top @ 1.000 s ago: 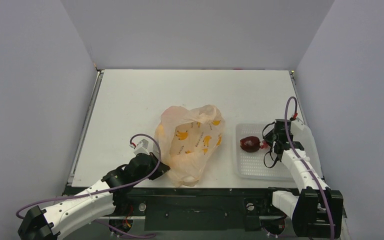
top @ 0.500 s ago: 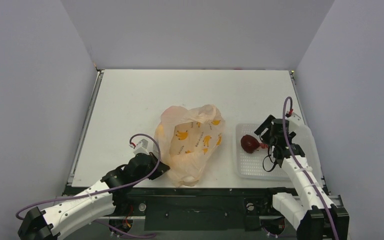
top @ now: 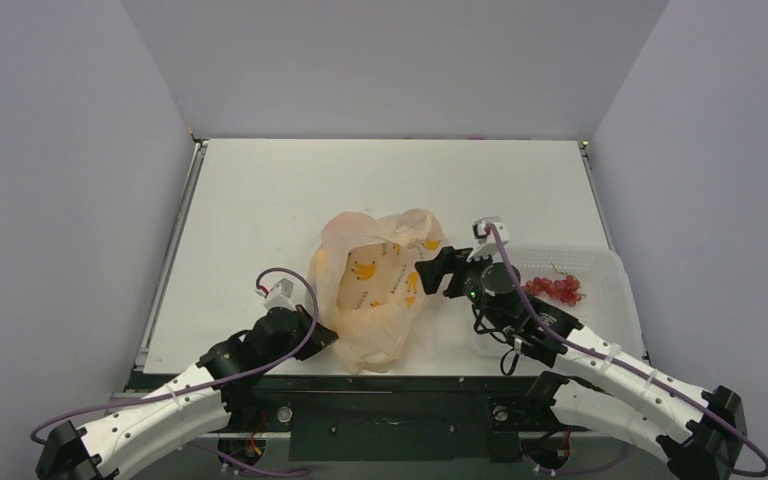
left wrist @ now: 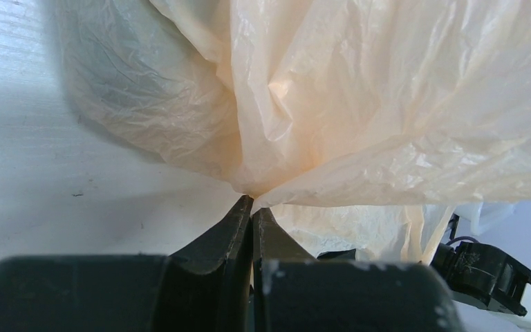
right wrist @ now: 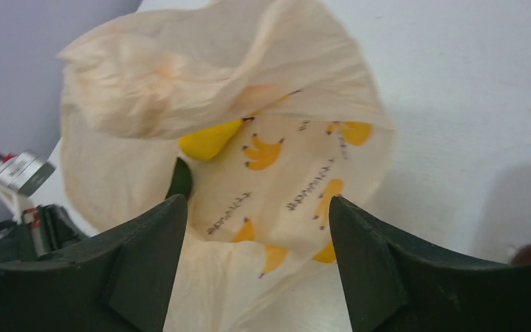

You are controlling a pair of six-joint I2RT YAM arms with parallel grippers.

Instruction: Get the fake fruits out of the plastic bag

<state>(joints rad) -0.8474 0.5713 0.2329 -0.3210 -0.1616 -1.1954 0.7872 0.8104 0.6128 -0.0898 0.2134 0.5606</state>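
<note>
Bag: plastic bag [top: 380, 290], crinkly pale peach with yellow banana prints, lies slumped on the table [top: 280, 200] near the front edge, between the two arms.
Left fingers: left fingers [left wrist: 252, 207] are pressed together on a gathered fold at the bag's lower left edge, low over the table.
Right fingers: right fingers [top: 426, 275] are spread wide and hold nothing. They point at the bag's right side, just beside it; I cannot tell whether they touch it.
Inside the bag: yellow piece [right wrist: 207, 142] shows under the upper fold, with a dark green fruit [right wrist: 180, 180] just below it, mostly hidden by plastic.
Tray: white tray [top: 600, 262] sits right of the bag, partly covered by the right arm.
Berries: string of red berries [top: 555, 290] lies in the tray, apart from both sets of fingers.
</note>
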